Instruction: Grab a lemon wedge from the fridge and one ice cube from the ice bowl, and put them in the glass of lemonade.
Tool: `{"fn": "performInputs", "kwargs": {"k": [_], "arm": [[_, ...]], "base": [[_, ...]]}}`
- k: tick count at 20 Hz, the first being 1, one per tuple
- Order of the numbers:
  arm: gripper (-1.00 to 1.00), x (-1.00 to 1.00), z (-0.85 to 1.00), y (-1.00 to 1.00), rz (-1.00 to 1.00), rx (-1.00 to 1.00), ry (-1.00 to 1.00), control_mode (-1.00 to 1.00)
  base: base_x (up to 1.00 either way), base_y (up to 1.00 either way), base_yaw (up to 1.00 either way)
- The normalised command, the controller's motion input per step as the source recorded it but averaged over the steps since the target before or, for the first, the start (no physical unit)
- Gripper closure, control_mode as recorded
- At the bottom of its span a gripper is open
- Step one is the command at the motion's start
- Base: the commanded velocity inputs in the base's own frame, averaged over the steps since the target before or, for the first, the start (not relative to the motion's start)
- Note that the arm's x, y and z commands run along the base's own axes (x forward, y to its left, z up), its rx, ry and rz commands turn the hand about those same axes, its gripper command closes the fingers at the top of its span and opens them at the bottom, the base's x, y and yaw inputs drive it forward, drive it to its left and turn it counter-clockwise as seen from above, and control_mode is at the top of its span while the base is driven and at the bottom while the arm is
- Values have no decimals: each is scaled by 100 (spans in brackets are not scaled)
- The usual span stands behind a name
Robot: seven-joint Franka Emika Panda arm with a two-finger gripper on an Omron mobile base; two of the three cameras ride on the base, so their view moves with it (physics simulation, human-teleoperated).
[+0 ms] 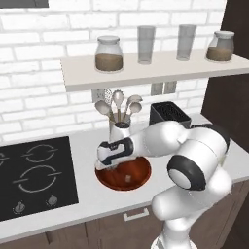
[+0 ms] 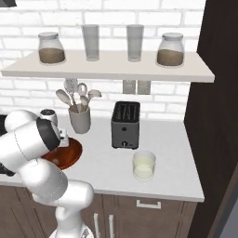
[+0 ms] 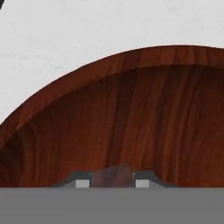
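Note:
The reddish-brown wooden ice bowl [image 1: 138,181] sits on the white counter in front of the utensil crock. My gripper [image 1: 110,168] reaches down into the bowl's left half. In the hand view, a pale translucent ice cube [image 3: 112,174] sits between the two fingertips [image 3: 81,182], which press against its sides on the bowl's floor [image 3: 144,118]. A second ice cube [image 1: 128,178] lies loose in the middle of the bowl. The glass of lemonade [image 2: 143,166] stands to the right, in front of the toaster. The lemon wedge and the fridge are out of view.
A black toaster [image 2: 125,124] and a crock of utensils [image 1: 120,127] stand behind the bowl. The black cooktop [image 1: 34,175] lies to its left. A shelf [image 1: 146,73] above holds two jars and two grey glasses. A dark tall panel [image 2: 218,93] bounds the counter on the right.

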Motion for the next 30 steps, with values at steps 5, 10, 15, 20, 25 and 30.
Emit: {"fn": "performInputs", "kwargs": {"k": [5,10,15,20,25,30], "arm": [[100,-75,-4,0,-7,0,-1,-100],[100,-25,59,-21,-5,0,-15,-100],[100,-29,82,-64,-9,-10,-4,-100],[100,-25,62,-97,-15,-24,0,-100],[100,0,77,-100,-19,-34,0,-100],[100,0,78,-100,-17,-31,0,-100]], "base": [[0,0,0],[0,0,0],[0,0,0],[0,0,0],[0,0,0],[0,0,0]]}}
